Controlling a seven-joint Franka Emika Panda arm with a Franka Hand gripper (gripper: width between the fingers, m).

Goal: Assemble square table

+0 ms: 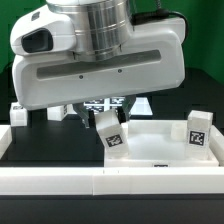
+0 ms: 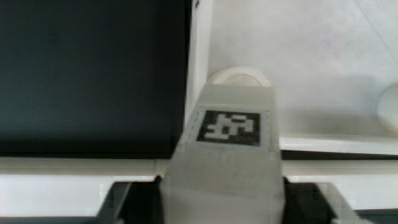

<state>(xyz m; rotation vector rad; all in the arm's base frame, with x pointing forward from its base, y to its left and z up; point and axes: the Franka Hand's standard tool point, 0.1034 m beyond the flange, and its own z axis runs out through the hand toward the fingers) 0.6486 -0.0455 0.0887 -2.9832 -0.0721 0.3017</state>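
The long low white border rail (image 1: 100,182) lay nearest the lens, across the bottom of the exterior view. Just behind it, in the lower right of the frame, sat the square tabletop (image 1: 160,157) (image 2: 329,115), flat on the black table (image 1: 50,145) with its raised rim up.

The gripper (image 1: 103,120) (image 2: 222,196) hung in the middle of the frame beneath the arm's bulky white hand. It was clenched on a leg (image 1: 110,135) (image 2: 226,128). In the wrist view the dark fingers (image 2: 135,192) pressed against both sides of the block, with no gap showing.

The leg's long axis was tilted in the exterior view. Its upper end leaned toward the upper left, into the fingers, and its lower end pointed to the lower right, at the tabletop's left edge. Its tagged face was turned toward the camera. In the wrist view the leg ran straight out from between the fingers. Its far end lay by a small round spot (image 2: 233,75) on the tabletop, close to the edge where white met black.

A second leg (image 1: 199,131) stood upright at the tabletop's right side, tag facing forward. A third leg (image 1: 18,114) sat at the left edge of the frame. The marker board (image 1: 105,103) showed partly behind the gripper.
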